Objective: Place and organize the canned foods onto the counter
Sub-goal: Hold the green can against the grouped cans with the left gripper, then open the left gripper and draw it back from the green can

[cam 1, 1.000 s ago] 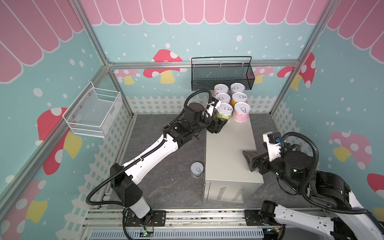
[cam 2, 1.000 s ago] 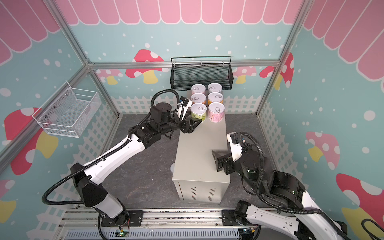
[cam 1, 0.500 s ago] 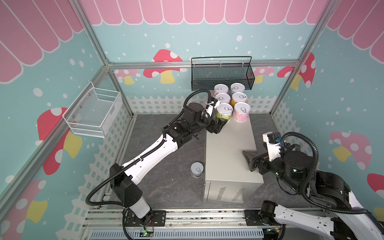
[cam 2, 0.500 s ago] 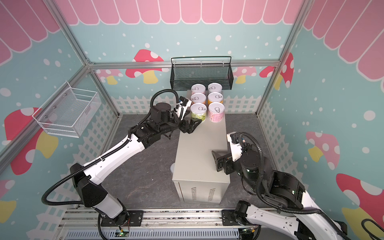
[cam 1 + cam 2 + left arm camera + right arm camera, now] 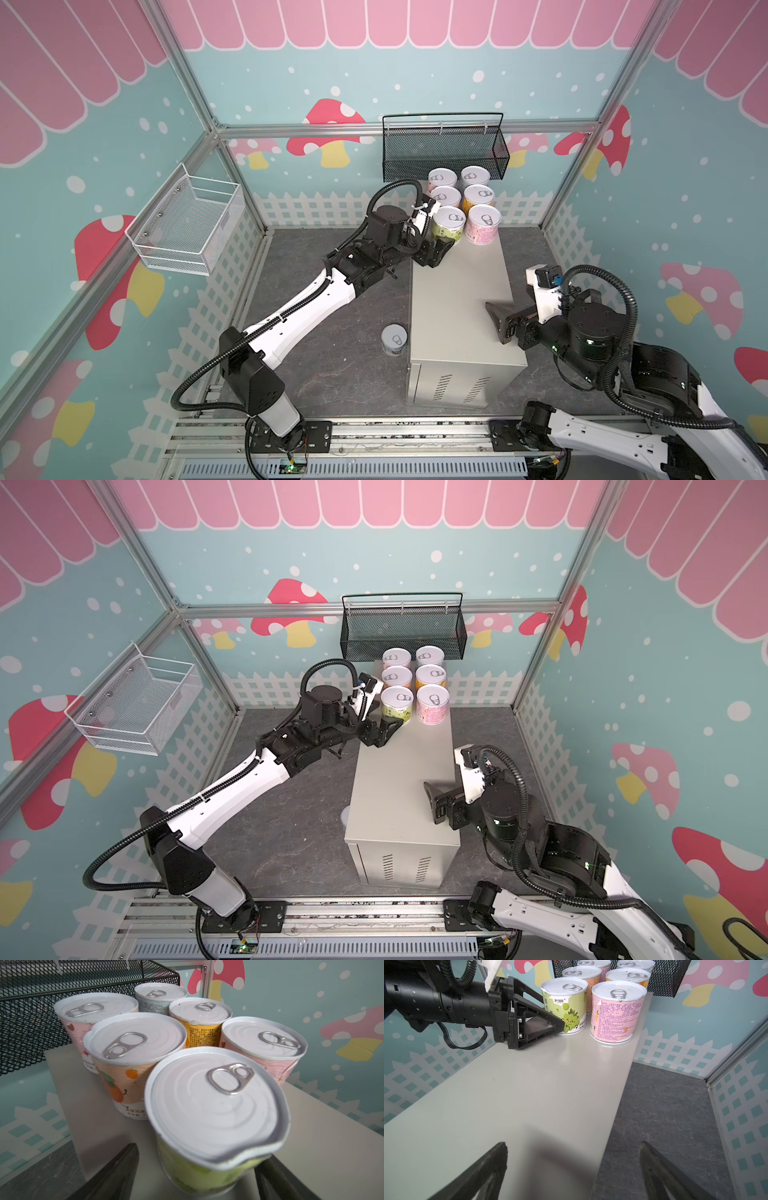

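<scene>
Blue walls with pink mushrooms (image 5: pixel 415 83), dark grey stone-look floor (image 5: pixel 332 374). Over at 9 o'clock, hung on the wall: white wire basket (image 5: pixel 187 224). Next, black left gripper (image 5: pixel 438 249), fingers spread on both sides of the round green-label tin can with a silver pull-tab lid (image 5: pixel 448 224), one finger plainly clear of it, no squeeze. Down on the floor, at 8 o'clock of the tall beige-grey metal counter (image 5: pixel 457 299): one pale can (image 5: pixel 394 340), upright, not up there yet. Up on the counter's 12 o'clock end: six cans (image 5: pixel 478 195), green one among them, two neat rows, packed close. Probably hard, smooth, a bit heavy, paper label a little slippery. Best hold, at a guess: round the middle of the side, kept upright, no bumping the neighbours. At 4 o'clock of the counter: black right gripper (image 5: pixel 572 1146), fingers wide apart, holding nothing.
</scene>
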Controlling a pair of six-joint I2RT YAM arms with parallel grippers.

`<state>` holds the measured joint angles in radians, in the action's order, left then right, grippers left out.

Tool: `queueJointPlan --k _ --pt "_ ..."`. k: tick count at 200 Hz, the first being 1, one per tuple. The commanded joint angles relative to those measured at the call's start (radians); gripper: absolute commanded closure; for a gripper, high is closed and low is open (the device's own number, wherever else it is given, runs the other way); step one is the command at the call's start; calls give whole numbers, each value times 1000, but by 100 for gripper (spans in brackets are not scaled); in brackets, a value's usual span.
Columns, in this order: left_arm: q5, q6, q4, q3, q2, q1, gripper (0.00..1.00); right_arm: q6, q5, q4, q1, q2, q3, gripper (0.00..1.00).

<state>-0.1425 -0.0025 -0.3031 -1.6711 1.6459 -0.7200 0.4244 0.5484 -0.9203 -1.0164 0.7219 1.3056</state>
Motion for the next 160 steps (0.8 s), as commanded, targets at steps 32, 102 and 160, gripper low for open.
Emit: queueJointPlan --k 32,102,160 --pt "14 -3 -120 27 28 8 13 18 3 -7 -7 -13 -14 0" --pt "39 -33 -128 130 -106 6 7 19 5 -7 -7 -14 -15 0" --pt "157 -55 -246 278 -356 12 1 -2 9 4 -8 2 -8 0"
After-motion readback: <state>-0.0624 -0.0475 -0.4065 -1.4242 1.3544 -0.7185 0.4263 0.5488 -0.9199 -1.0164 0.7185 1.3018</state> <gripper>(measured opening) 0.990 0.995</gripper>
